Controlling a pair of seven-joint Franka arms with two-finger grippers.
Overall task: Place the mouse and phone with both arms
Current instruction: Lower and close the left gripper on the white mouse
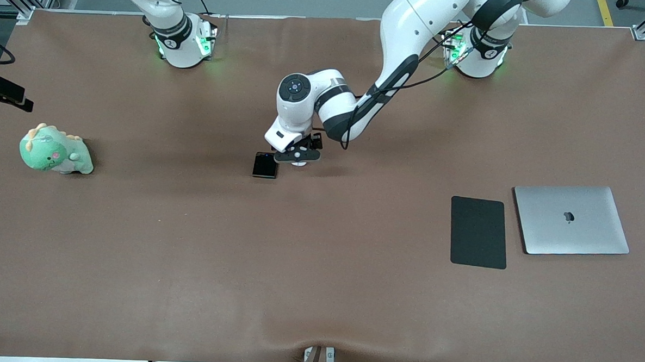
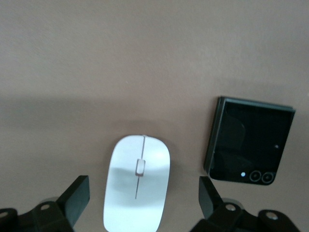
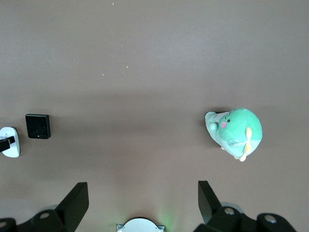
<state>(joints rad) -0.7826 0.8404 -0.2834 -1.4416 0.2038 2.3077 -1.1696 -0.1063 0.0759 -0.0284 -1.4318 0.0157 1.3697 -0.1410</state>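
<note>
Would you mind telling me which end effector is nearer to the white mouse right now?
The left end effector is nearer: it hangs open directly over the mouse, beside the phone. The right end effector is open, high near its base.

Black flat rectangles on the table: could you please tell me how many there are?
2. The phone lies mid-table beside the mouse, under the left pincer. The black pad lies beside the laptop.
</note>
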